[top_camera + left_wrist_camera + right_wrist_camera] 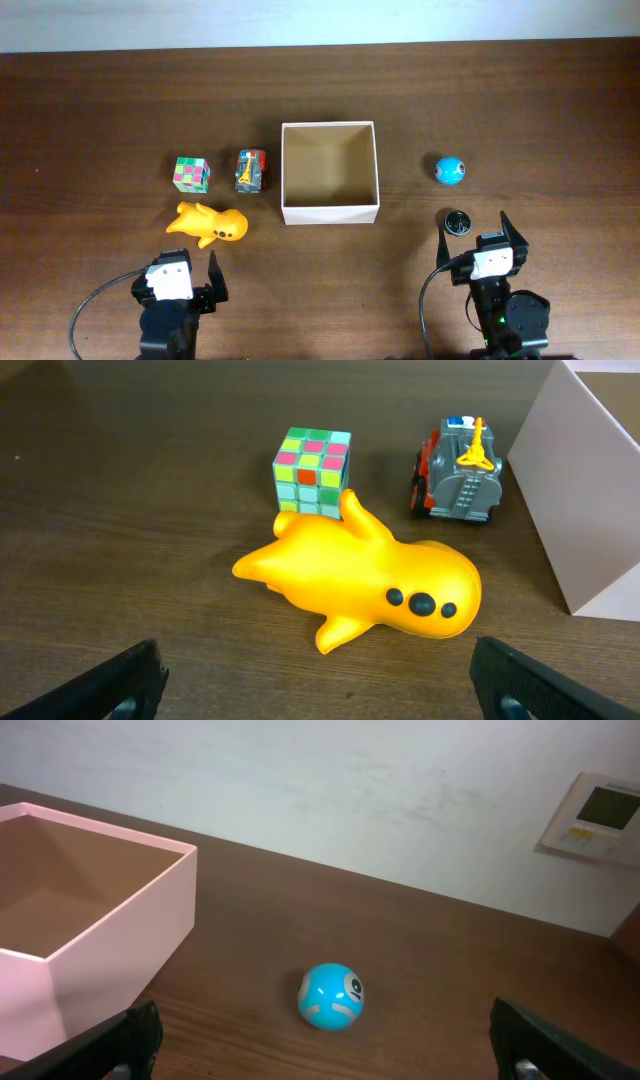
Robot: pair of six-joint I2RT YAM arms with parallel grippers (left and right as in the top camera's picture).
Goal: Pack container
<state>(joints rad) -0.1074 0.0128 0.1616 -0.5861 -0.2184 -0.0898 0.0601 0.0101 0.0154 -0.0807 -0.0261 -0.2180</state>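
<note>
The square open-topped cardboard box (330,213), white outside and tan-brown inside, sits at the centre of the overhead frame on the dark brown wooden desk (100,110). Only its bare brown floor and inner walls show inside it.

Left of the box, just beside its wall but not touching it, stands a small grey and red toy vehicle with a yellow part on top (250,171). Further left, a little apart, is a multicoloured puzzle cube (192,173). Below these two, toward the lower left, a glossy orange-yellow plastic animal toy (208,223) lies on its side with its black-dotted head pointing right in frame. In the left wrist view one of its flippers overlaps the cube's lower edge.

Right of the box, well apart, rests a small blue ball with white markings (450,169). Below it lies a small black round disc (457,221).

The left arm (170,315) sits at the lower left edge, aimed at the yellow toy. The left jaws stand wide apart, their dark fingertips (125,680) in the bottom corners of the wrist view. The right arm (505,315) sits at the lower right. The right jaws are likewise spread wide, holding nothing, with the disc near their tips and the ball ahead.
</note>
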